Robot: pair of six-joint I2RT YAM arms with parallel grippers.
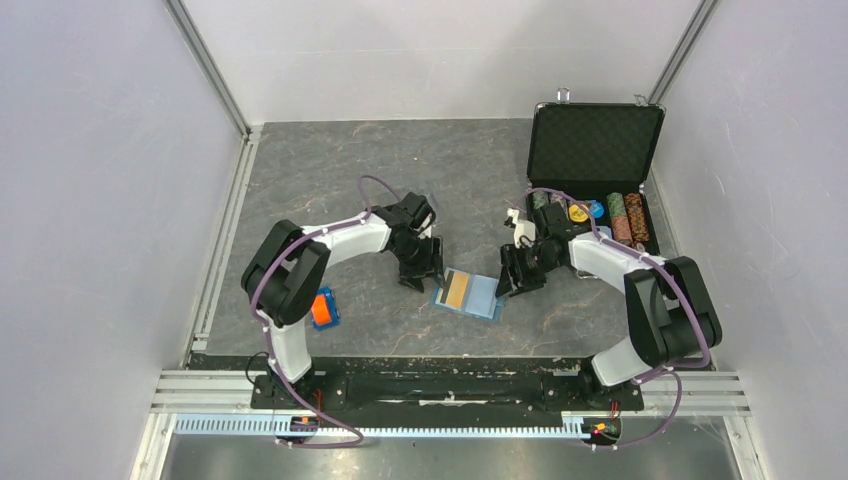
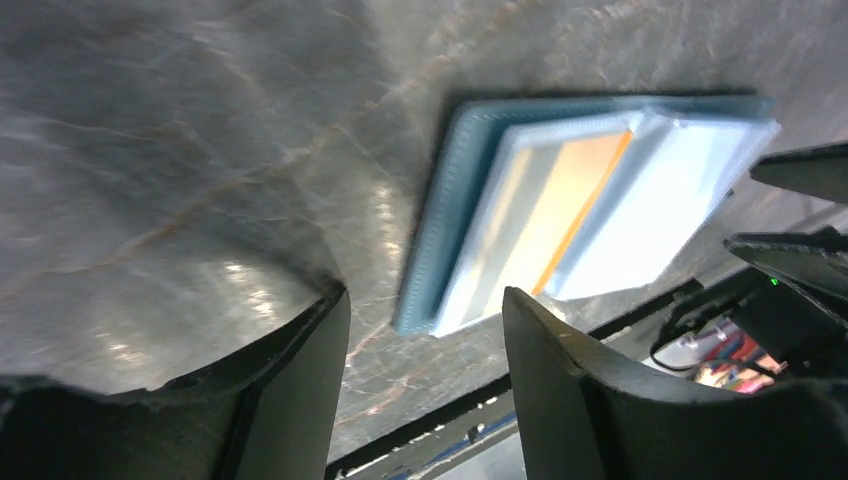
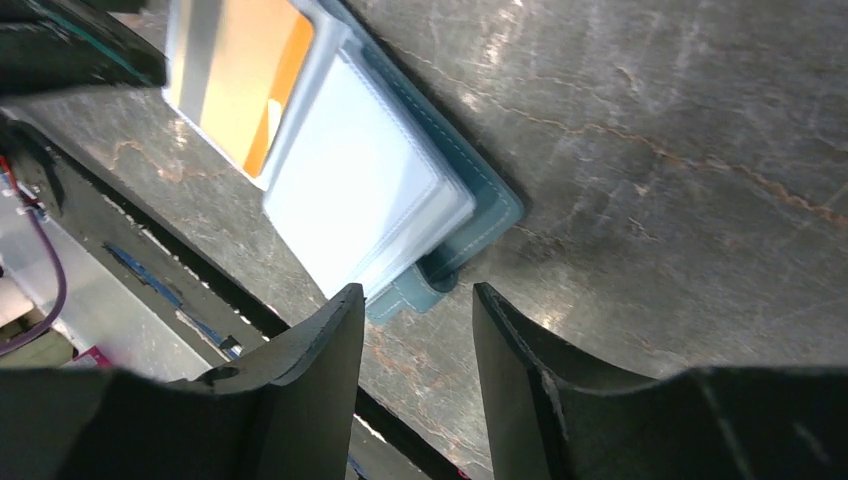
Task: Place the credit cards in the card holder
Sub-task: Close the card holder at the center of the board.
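Observation:
The teal-blue card holder [image 1: 485, 297] lies open on the table between my two grippers, its pale inner pockets facing up. One orange credit card [image 1: 456, 290] sits in its left half. In the left wrist view the card holder [image 2: 462, 190] and the orange card [image 2: 578, 195] lie just beyond my left gripper [image 2: 425, 305], which is open and empty. My left gripper [image 1: 418, 283] hovers at the holder's left edge. My right gripper [image 1: 506, 287] is at the right edge, open and empty [image 3: 413, 293], its fingers astride the snap tab [image 3: 412, 296]. The orange card [image 3: 245, 75] shows there too.
A chunky orange-and-blue block [image 1: 322, 308] lies near the left arm's base. An open black chip case [image 1: 596, 150] with stacked chips stands at the back right. The table's front rail [image 1: 450, 385] runs close in front of the holder.

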